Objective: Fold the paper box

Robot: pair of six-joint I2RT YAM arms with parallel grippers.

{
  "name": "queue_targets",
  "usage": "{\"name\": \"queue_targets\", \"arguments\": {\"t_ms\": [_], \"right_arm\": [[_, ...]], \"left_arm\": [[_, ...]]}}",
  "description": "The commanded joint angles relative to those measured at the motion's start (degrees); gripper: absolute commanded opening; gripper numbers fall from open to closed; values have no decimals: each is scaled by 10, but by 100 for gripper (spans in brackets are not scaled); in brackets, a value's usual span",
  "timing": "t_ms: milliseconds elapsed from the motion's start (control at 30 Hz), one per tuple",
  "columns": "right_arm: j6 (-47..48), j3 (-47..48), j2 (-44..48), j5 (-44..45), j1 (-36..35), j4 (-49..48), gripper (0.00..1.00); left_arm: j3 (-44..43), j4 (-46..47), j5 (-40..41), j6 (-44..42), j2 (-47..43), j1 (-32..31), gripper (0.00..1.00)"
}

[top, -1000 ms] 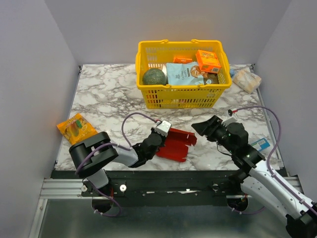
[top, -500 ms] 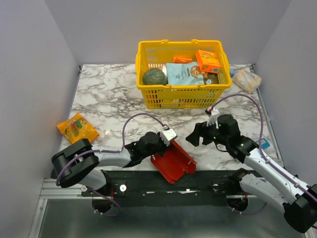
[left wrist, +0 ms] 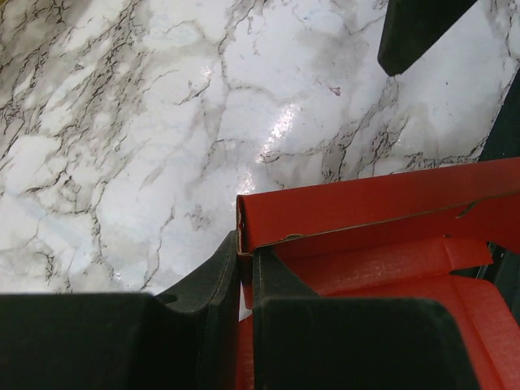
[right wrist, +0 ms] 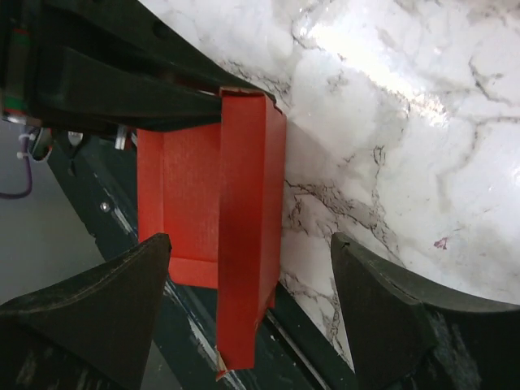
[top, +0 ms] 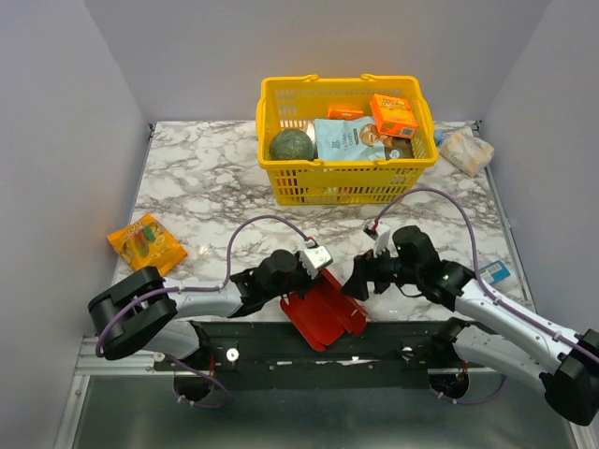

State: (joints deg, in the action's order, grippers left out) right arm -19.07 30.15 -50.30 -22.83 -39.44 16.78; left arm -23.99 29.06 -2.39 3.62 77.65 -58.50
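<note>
White-and-grey marble table (top: 206, 178) fills the floor of a plain grey-walled booth, and at its far side we see a yellow basket (top: 342, 187) holding a round dark-green fruit (top: 290, 144), a pale blue packet (top: 344, 138) and an orange carton (top: 393, 114). An orange snack packet (top: 145, 241) lies by itself near the table's left edge, well apart from everything else. The paper box (top: 323, 313) sits at the near edge of the table, between the two arms, its bright red sheet partly overhanging the dark frame rail (top: 243, 341) below. From the left wrist we see one long wall of it folded upright, with creased red panels lying lower behind it. The left gripper (left wrist: 246, 252) is closed on the end of that upright wall, one dark finger on each face of the cardboard. The right gripper (right wrist: 250, 244) hangs just beside the box on its right with its jaws spread wide. In its own wrist view the two fingers stand on either side of the red sheet, and we cannot tell whether either one touches it.
</note>
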Motion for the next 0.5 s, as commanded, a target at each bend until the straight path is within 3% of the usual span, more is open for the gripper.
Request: {"name": "queue_targets", "arguments": {"t_ms": [0, 267, 467], "right_arm": [[-4, -17, -15, -2, -13, 11, 87], [-13, -19, -77, -8, -33, -31, 86], [-15, -11, -112, -19, -39, -51, 74]], "left_arm": [[17, 11, -9, -6, -27, 2, 0], [23, 17, -13, -3, -34, 2, 0], [25, 27, -13, 0, -33, 2, 0]]}}
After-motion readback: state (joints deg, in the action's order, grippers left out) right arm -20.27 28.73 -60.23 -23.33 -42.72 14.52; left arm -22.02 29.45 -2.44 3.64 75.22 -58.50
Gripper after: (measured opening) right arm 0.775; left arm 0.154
